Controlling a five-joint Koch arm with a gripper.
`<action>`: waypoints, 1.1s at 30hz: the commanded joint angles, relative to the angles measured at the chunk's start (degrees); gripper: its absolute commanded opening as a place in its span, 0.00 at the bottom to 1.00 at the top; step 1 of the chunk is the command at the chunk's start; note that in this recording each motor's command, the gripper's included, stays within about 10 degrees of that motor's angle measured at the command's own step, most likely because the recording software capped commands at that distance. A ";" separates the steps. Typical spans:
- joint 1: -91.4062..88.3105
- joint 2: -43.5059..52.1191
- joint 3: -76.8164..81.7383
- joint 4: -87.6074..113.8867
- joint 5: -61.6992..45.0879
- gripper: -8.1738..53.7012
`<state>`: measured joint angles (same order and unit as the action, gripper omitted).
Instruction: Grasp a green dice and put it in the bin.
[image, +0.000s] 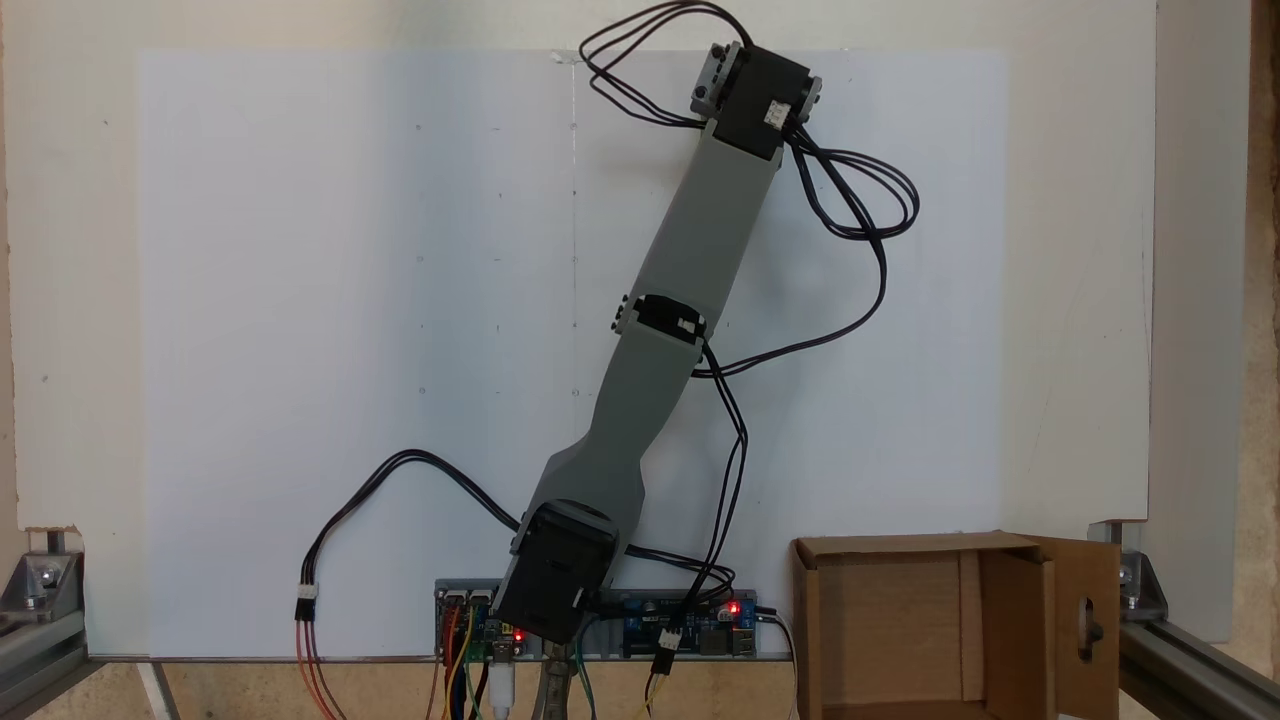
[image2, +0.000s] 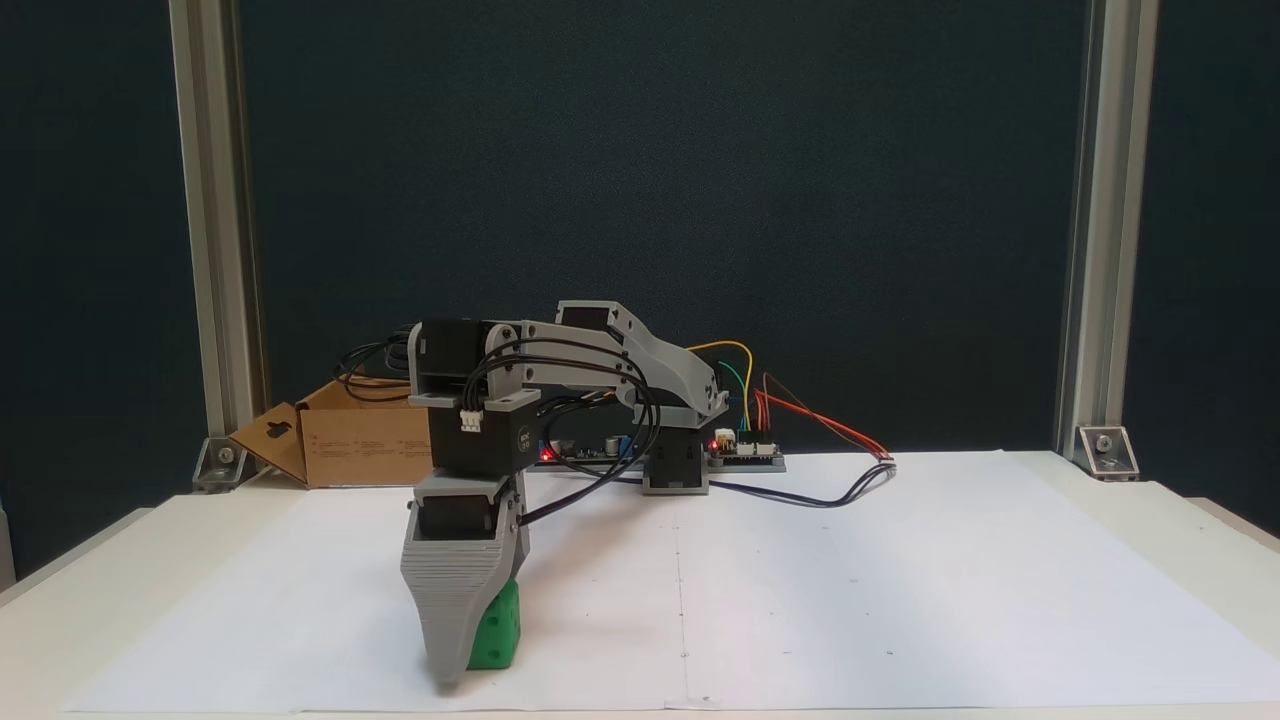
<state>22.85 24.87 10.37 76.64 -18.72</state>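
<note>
gripper down on the green die, grasp not confirmed

the arm is stretched far out from its base, and in a fixed view the gripper (image2: 455, 672) points straight down with its tip at the white paper sheet (image2: 900, 600). the broad grey jaw faces the camera and hides the other one behind it, so i cannot tell how wide the gripper stands or whether it has pinched anything. the green dice (image2: 497, 630) sits directly behind that front jaw, touching it or very nearly so, resting on the paper with two pips visible on its exposed face.

the cardboard box (image: 900, 620) that serves as the bin stands well apart from the gripper, back beside the arm's base, its flaps open and the keyhole-cutout flap turned outward.

judging from this, the step in hand is the grasp itself: the tool is lowered around or against the die, but lift has not begun. the next move calls for a firm close on the cube, a clean rise off the paper, then a long swing back toward the base side to reach over the box opening before letting go.
</note>
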 joint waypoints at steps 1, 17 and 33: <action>0.00 0.62 -4.92 -0.44 -2.90 0.79; 0.26 0.53 -4.92 -0.53 -2.90 0.32; 1.32 20.20 13.71 3.60 0.97 0.32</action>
<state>24.17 38.32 23.64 77.70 -18.54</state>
